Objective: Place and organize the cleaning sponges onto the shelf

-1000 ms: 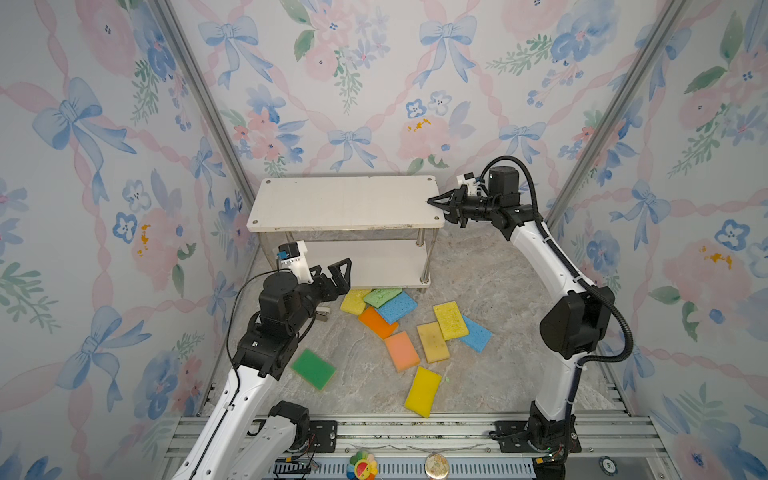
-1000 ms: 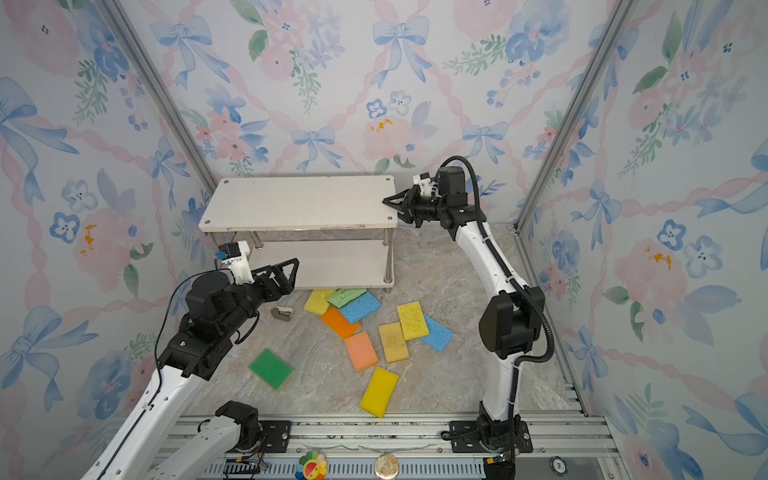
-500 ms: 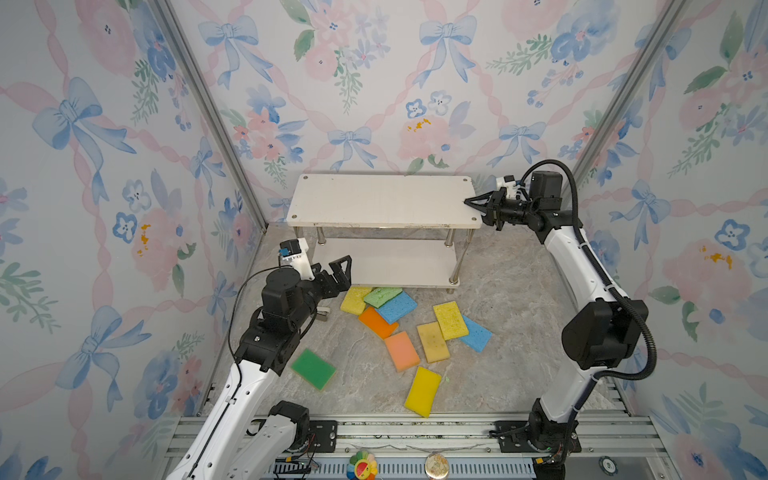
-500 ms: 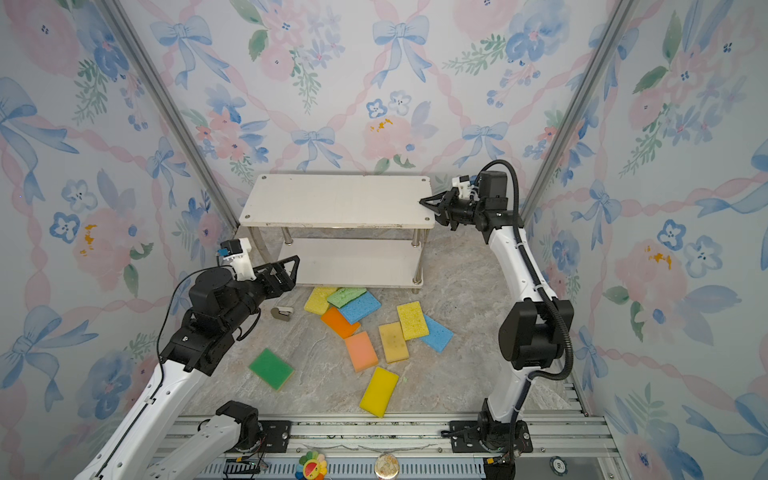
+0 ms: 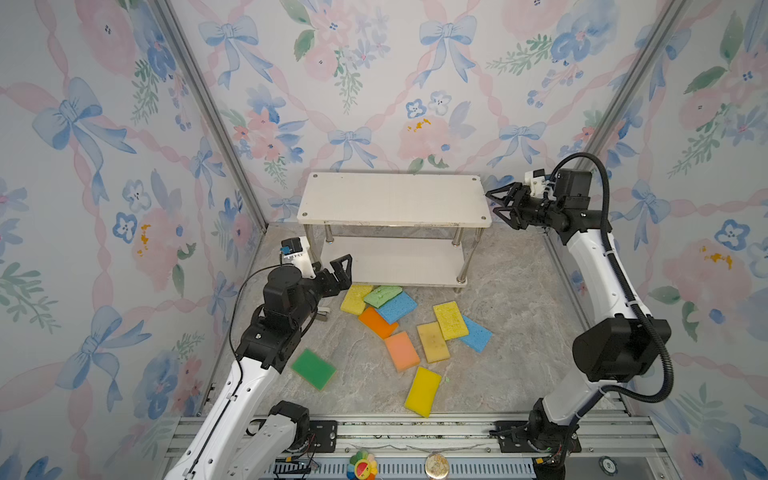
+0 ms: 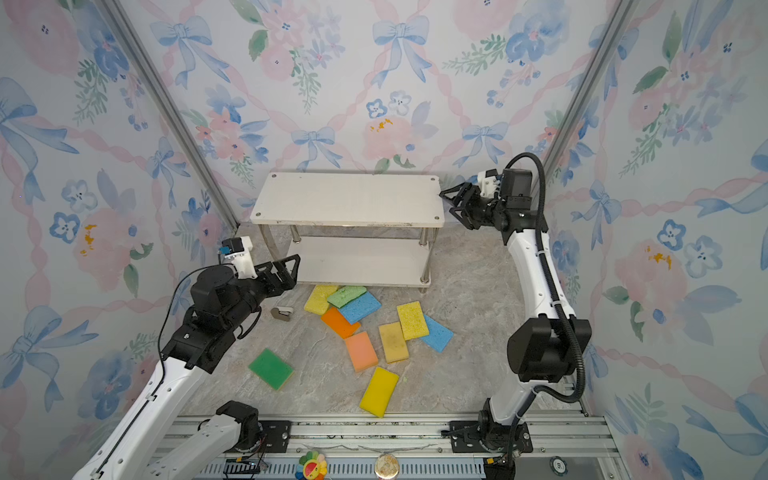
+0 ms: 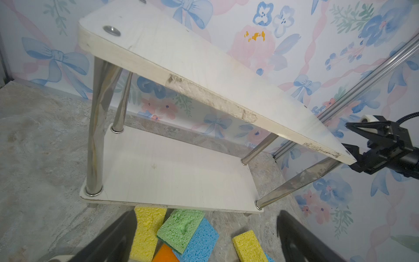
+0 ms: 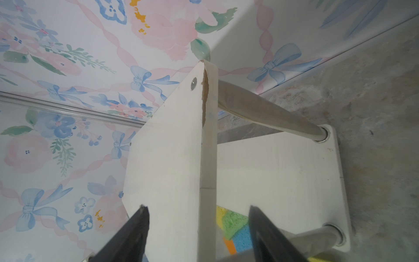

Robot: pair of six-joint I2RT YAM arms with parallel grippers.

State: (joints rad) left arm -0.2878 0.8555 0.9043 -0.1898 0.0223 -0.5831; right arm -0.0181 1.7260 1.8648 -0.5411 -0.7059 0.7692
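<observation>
The shelf [image 5: 395, 199] [image 6: 349, 199] stands at the back, both white boards bare. My right gripper [image 5: 493, 202] [image 6: 446, 202] [image 8: 197, 207] is open, its jaws straddling the right end of the top board [image 8: 172, 158] without pinching it. Several sponges lie on the floor in front: a light green sponge [image 5: 382, 295] [image 7: 181, 226] on a blue sponge [image 5: 399, 308], a dark green sponge [image 5: 313, 369] and a yellow sponge [image 5: 423, 391] nearer the front. My left gripper [image 5: 334, 274] [image 6: 282, 270] [image 7: 206, 214] hangs open and empty well above the pile's left end, near the shelf's front-left post [image 7: 96, 136].
A small grey metal piece [image 6: 282, 312] lies on the floor beside my left arm. Flowered walls close in on three sides, and the shelf's right end is well clear of the right wall. A metal rail [image 5: 415, 428] runs along the front edge.
The right gripper dragged the shelf to the right by its top board, then opened its jaws off the board. The left arm has stayed put.
</observation>
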